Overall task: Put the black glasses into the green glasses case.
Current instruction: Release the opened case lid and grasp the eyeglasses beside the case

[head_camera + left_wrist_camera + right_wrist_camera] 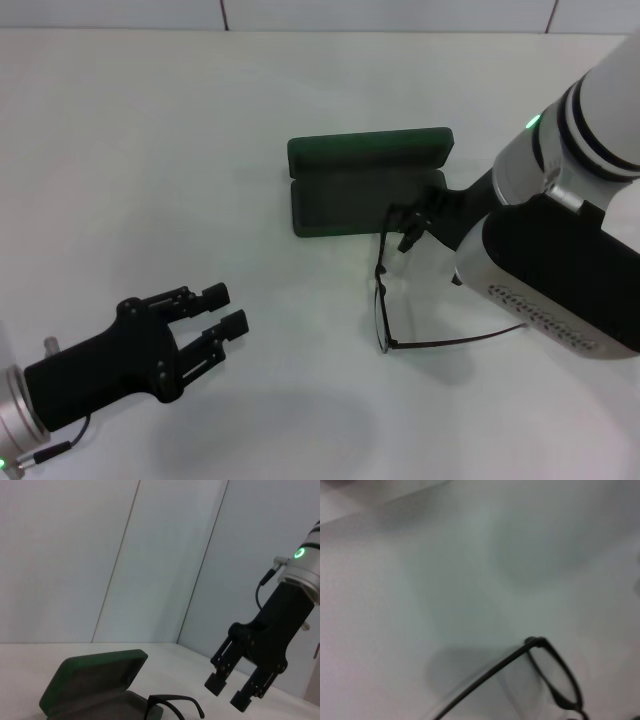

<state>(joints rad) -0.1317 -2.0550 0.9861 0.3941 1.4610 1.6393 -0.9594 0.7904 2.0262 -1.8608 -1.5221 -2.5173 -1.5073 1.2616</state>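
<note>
Nearest you, low on the left of the head view, your left gripper (222,310) hangs over bare white surface (150,150) with its jaws apart and nothing between them, well away from the work.

Farther out, to the right of centre, the black glasses (383,300) lie with the lens frame seen edge-on and one thin temple arm stretching away to the right, under your right forearm. The right wrist view shows one lens and a temple of the glasses (555,677) over the white surface.

Your right gripper (412,225) is at the far end of the frame, just at the near edge of the case; in the left wrist view its jaws (227,692) stand apart, beside the frame, not closed on it.

Farthest back, the green glasses case (365,185) sits open, lid standing up behind its tray, the glasses outside it.
</note>
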